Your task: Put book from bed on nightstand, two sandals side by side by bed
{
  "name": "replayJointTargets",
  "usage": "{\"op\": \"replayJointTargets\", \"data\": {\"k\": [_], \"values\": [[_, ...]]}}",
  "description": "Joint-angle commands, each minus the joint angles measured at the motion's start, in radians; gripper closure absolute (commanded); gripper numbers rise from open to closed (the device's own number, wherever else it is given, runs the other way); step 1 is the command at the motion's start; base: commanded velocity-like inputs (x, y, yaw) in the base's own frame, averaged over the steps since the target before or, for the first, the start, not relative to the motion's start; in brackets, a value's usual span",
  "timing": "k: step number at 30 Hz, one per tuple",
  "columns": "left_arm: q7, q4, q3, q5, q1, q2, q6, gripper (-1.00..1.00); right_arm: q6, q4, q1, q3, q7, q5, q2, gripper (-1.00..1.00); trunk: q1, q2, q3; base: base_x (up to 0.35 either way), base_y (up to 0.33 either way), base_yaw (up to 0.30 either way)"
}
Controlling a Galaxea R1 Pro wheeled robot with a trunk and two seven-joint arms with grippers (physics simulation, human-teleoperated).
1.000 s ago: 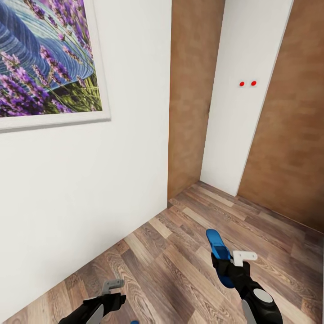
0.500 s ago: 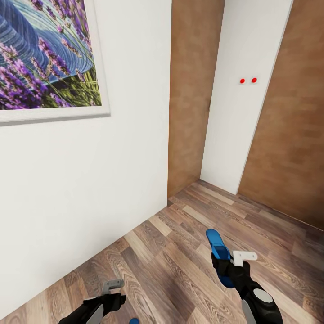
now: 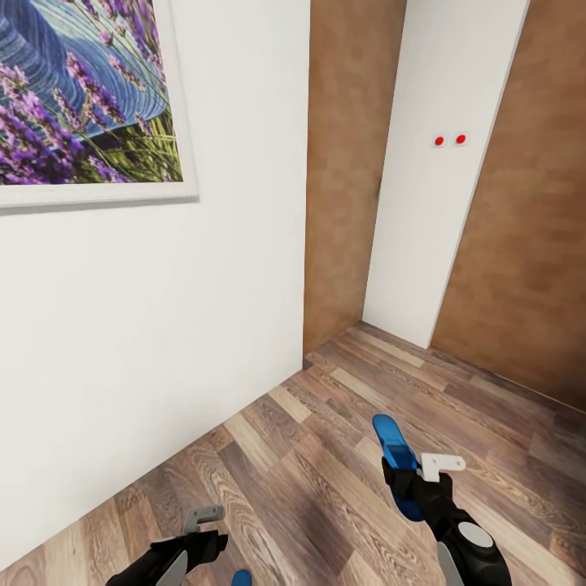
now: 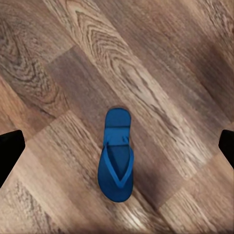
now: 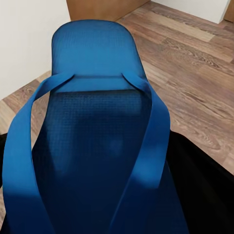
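Right pincer point(image 3: 411, 480), lower right of the head view: closed on a blue sandal point(image 3: 396, 452), held clear of the wood-plank floor point(image 3: 342, 423) with one end pointing up-frame toward the far wall; in the right wrist view the same sandal point(image 5: 97, 146) lies close to the lens, sole face and both toe straps showing. Left pincer point(image 3: 199, 529), lower left of the head view: fingers spread wide apart and holding nothing, the black tips at both side edges of the left wrist view. Second blue sandal point(image 4: 116, 157), centre of the left wrist view: flat on the floor, strap side up, below the left pincer and untouched by it; a small blue tip point(image 3: 241, 579) of it shows at the bottom edge of the head view. Surroundings: white wall point(image 3: 163, 325) at left carrying a framed lavender picture point(image 3: 81, 98), upper left; brown panels and a white upright with two red dots point(image 3: 449, 140), upper right.
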Motion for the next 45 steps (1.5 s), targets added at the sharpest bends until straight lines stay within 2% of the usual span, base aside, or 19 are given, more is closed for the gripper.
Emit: {"op": "replayJointTargets", "data": {"k": [1, 45], "values": [[-0.001, -0.001, -0.002, 0.006, 0.000, 0.000, 0.005, -1.00, 0.004, -0.001, -0.001, 0.001, -0.008, -0.010, 0.000, 1.00, 0.004, -0.008, -0.004, 0.000, 0.000, 0.000], [-0.001, -0.001, -0.002, 0.004, -0.001, 0.000, -0.004, -1.00, 0.004, 0.009, 0.000, 0.005, -0.006, -0.009, 0.000, 1.00, 0.172, -0.316, -0.142, 0.000, 0.000, 0.000]]}}
